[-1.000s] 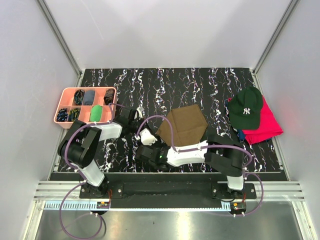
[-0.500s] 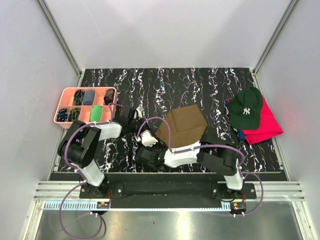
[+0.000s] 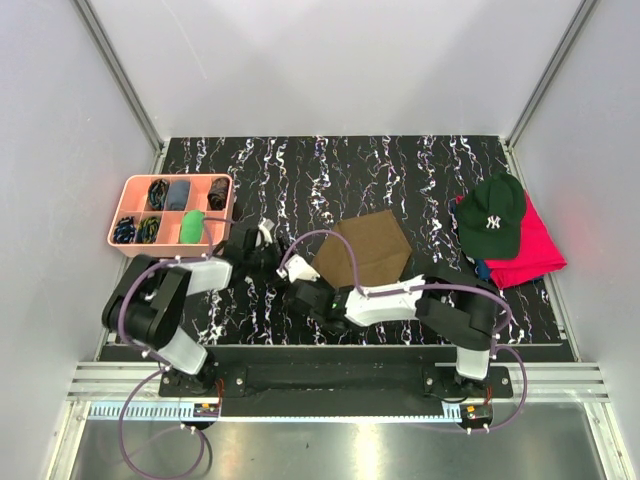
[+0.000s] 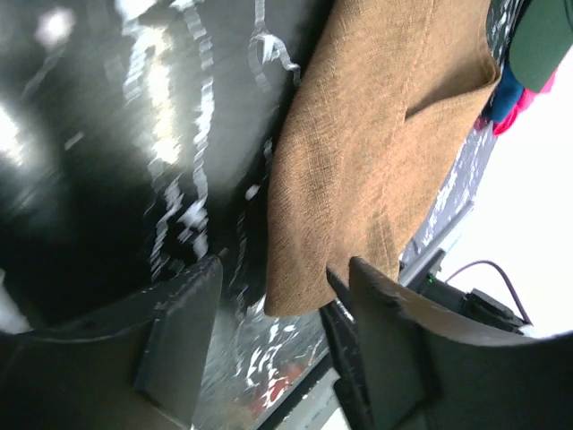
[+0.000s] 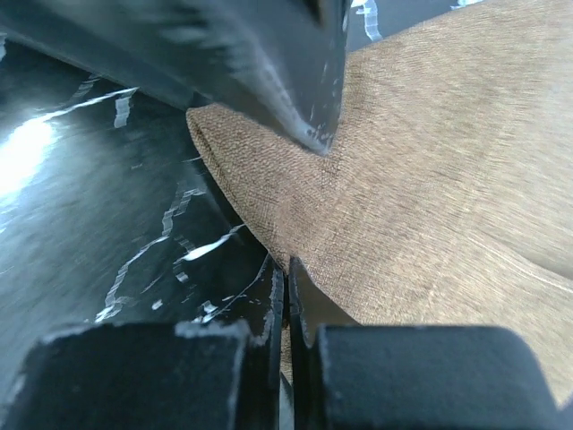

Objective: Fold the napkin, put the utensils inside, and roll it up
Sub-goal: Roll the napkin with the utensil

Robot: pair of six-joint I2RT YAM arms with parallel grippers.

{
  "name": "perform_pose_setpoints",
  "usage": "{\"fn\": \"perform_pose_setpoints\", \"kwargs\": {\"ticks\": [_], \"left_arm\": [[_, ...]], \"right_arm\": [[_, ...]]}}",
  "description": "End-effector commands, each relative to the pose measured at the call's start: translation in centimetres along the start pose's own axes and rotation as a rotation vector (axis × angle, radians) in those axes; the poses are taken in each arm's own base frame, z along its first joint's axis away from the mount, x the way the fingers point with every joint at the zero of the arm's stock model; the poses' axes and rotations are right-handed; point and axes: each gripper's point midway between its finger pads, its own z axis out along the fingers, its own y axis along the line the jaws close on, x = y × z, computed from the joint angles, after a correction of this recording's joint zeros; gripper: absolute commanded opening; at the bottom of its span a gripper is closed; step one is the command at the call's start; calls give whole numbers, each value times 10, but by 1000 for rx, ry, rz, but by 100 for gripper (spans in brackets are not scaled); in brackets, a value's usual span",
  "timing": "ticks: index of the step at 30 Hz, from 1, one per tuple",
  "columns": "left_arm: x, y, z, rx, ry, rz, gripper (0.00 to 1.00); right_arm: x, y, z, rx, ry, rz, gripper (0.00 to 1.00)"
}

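Observation:
The olive-brown napkin [image 3: 372, 250] lies folded on the black marbled table [image 3: 400, 170], and it also fills the left wrist view [image 4: 376, 134] and the right wrist view [image 5: 430, 179]. My right gripper [image 3: 308, 270] is at the napkin's left corner. Its jaws [image 5: 287, 273] are shut, pinching the cloth's edge. My left gripper [image 3: 268, 240] sits just left of that corner, open [image 4: 286, 313] with nothing between its fingers. One of its dark fingers [image 5: 286, 72] hangs over the corner in the right wrist view. I cannot make out the utensils in any view.
A pink compartment tray [image 3: 128, 185] with small items stands at the table's left. A dark green cap [image 3: 492, 215] rests on a red cloth [image 3: 540, 250] at the right. Purple cables [image 3: 335, 250] loop over the arms.
My right gripper has shut on the napkin's left corner. My left gripper has opened, let go and drawn back to the left.

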Motion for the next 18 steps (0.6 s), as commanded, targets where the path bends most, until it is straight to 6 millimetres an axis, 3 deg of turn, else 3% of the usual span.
{"fn": "perform_pose_setpoints", "kwargs": {"ticks": [1, 5, 10, 14, 18], "left_arm": [[-21, -5, -18, 1, -170, 85, 68], [-32, -4, -37, -34, -292, 170, 69], [-30, -3, -49, -10, -365, 263, 69], [-27, -19, -58, 58, -404, 404, 68], [-17, -34, -58, 125, -397, 512, 68]], "right_arm": [[-13, 17, -14, -246, 31, 70, 0], [-23, 20, -22, -377, 62, 125, 0], [-29, 24, -35, -575, 127, 197, 0], [-41, 29, -44, -754, 171, 254, 0], [-39, 23, -40, -861, 254, 312, 0]]}}
